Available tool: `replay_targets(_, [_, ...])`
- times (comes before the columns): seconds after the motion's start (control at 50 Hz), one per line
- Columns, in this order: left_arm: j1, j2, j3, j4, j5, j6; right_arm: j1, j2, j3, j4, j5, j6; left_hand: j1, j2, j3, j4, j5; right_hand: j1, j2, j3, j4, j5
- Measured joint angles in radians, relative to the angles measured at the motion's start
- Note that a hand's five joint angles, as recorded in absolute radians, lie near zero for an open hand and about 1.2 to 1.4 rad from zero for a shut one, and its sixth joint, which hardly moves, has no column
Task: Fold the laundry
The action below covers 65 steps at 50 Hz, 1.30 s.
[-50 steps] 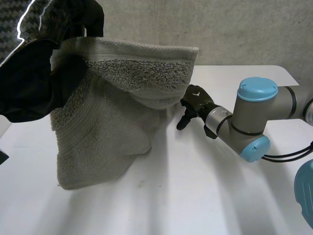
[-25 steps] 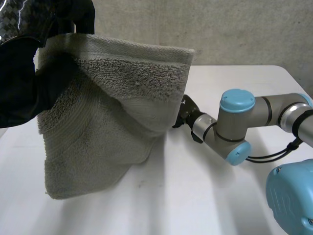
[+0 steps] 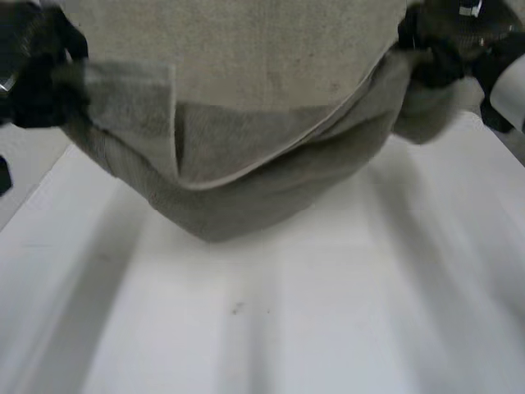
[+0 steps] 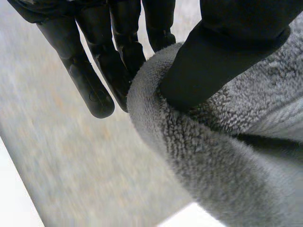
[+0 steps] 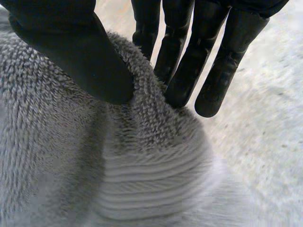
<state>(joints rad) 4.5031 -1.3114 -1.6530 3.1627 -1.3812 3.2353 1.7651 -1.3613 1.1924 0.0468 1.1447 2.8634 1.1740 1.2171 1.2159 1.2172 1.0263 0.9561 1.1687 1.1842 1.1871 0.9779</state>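
Step in hand: likely spreading the thick grey terry towel [image 3: 246,156] out in the air between both hands, ready to lay it down for a fold.
Left hand [image 3: 37,78]: clamped on one upper end of the towel, with the thumb pressing the pile against the fingers behind it.
Right hand [image 3: 439,49]: clamped on the opposite upper end in the same way, thumb in front and fingers behind.
Where the towel is: held aloft over the white surface [image 3: 328,328]. It sags in a deep curve between the hands, and its lowest part appears to hang clear of the surface.
Doing it well: grip firmly and deep enough, since a shallow pinch may slip on heavy pile. Draw the hands apart and level until the top edge runs straight. Then lower the towel so the hanging edge lands first and flat.
Look of the towel: dense looped pile with a flat ribbed band near one end. It hangs doubled, and a hemmed flap shows toward the left hand.
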Motion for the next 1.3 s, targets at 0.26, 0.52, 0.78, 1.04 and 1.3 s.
replay_targets(0.26, [0.021,-0.393,-0.009,-0.001,0.083,-0.081,0.015,-0.056,0.266,0.293,-0.019,-0.568,0.0,0.0,0.0,0.0,0.0,0.0,0.0,0.004,0.0,0.002])
replay_targets(0.52, [0.004,-0.696,0.239,0.002,0.076,0.029,0.045,0.17,0.127,0.268,0.068,-0.681,0.006,0.0,0.0,0.0,0.004,0.0,0.0,0.004,0.0,0.003])
replay_targets(0.78, [-0.05,-0.759,0.786,0.171,0.064,-0.03,0.095,0.235,-0.16,-0.432,0.245,-0.468,0.006,0.0,0.0,0.0,0.004,0.0,0.0,0.004,0.0,0.004])
replay_targets(1.04, [-0.031,-0.772,0.622,0.341,0.042,-0.224,0.12,0.189,0.133,-0.585,0.195,-0.445,0.006,0.0,0.0,0.0,0.004,0.0,0.0,0.004,0.0,0.007])
replay_targets(1.3, [0.018,-0.875,0.2,0.43,0.047,-0.208,0.115,0.312,0.417,-0.462,0.106,-0.567,-0.075,-0.107,-0.106,-0.107,-0.092,0.0,0.0,0.004,0.005,0.008])
